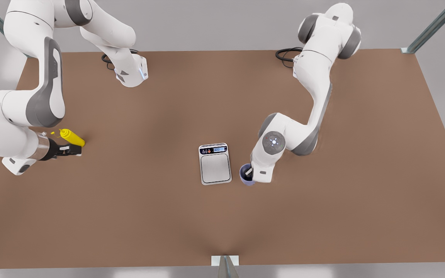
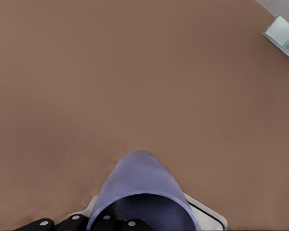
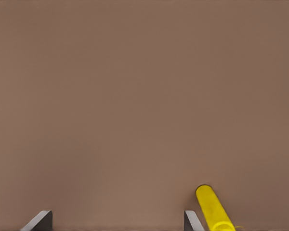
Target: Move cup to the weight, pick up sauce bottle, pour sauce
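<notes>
I have the brown desk [image 1: 137, 216] with the weight [image 1: 215, 164] near its middle, plate bare. My left gripper [image 1: 248, 172] is closed on the cup [image 1: 246, 176], held just beside the weight, ready to shift onto the plate. My right gripper [image 1: 70, 150] stands wide, not around the sauce bottle [image 1: 72, 137] lying just beside it, probably lining up for the pick.

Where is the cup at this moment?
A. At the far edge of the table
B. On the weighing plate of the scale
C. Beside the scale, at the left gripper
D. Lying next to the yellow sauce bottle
C: in the front view the cup sits just off the scale on the front view's right, at the left gripper.
</notes>
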